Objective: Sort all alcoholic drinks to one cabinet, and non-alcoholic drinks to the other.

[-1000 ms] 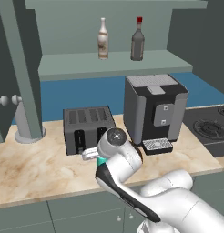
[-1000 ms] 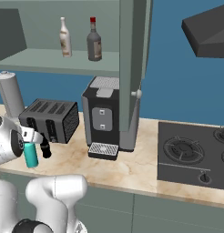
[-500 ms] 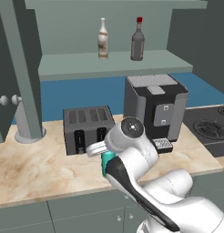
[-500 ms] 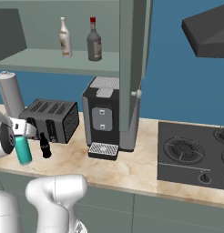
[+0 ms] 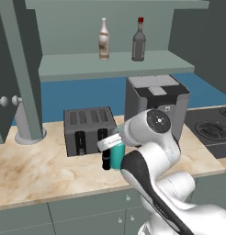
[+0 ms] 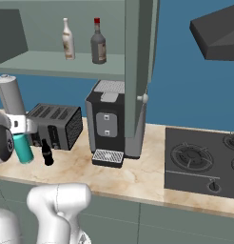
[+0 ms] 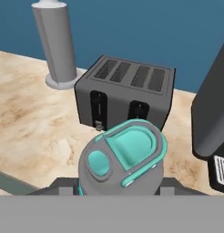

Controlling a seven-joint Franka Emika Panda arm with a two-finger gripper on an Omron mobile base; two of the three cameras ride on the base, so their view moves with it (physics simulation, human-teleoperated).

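Observation:
My gripper (image 7: 120, 187) is shut on the teal flask (image 7: 124, 160), a non-alcoholic drink, whose grey and teal cap faces the hand camera. The flask (image 5: 117, 156) hangs just above the counter in front of the toaster, also at the left edge of the right base view (image 6: 24, 150). The small black bottle (image 6: 46, 154) stands on the counter right beside it (image 5: 105, 160). The alcoholic drinks, a pale cream bottle (image 5: 104, 39) and a red-capped dark grey bottle (image 5: 139, 40), stand upright side by side on the open cabinet shelf above.
A grey toaster (image 5: 89, 130) sits just behind the flask, a black coffee machine (image 5: 156, 103) to its right. A grey cylinder (image 7: 57, 43) stands at the back left. An open cabinet door (image 6: 140, 71) hangs beside the coffee machine; a stove (image 6: 204, 162) lies further right.
The arm's wrist has swung up and over, and the teal flask in the gripper has risen a little off the counter. The black bottle and shelf bottles have stayed put.

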